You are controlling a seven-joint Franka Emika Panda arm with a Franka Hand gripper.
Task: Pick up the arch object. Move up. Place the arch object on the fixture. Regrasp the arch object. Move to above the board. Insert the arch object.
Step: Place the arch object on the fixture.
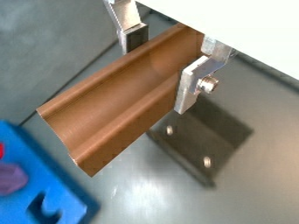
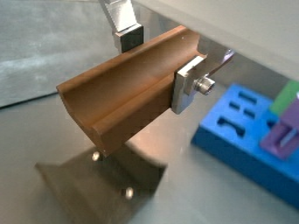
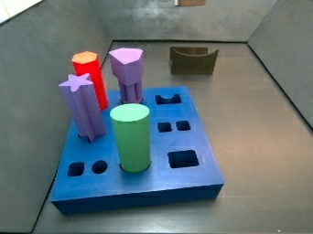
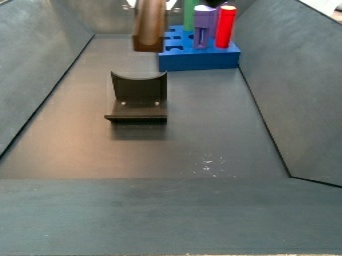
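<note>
My gripper [image 1: 163,59] is shut on the arch object [image 1: 117,109], a long brown flat-sided block with a groove along one face. It also shows in the wrist view [image 2: 122,92], clamped between the silver fingers [image 2: 186,86]. The block hangs in the air above the fixture [image 1: 208,140], a small dark notched block on a base plate. In a side view the arch object [image 4: 148,25] hangs nearly level over the fixture [image 4: 138,95], apart from it. The blue board [image 3: 184,174] lies beyond, also seen in the side view [image 4: 201,55].
On the board stand a red-orange hexagonal peg [image 3: 88,78], two purple pegs [image 3: 80,108] [image 3: 128,73] and a green cylinder [image 3: 130,137]. Grey walls enclose the floor on both sides [image 4: 40,90].
</note>
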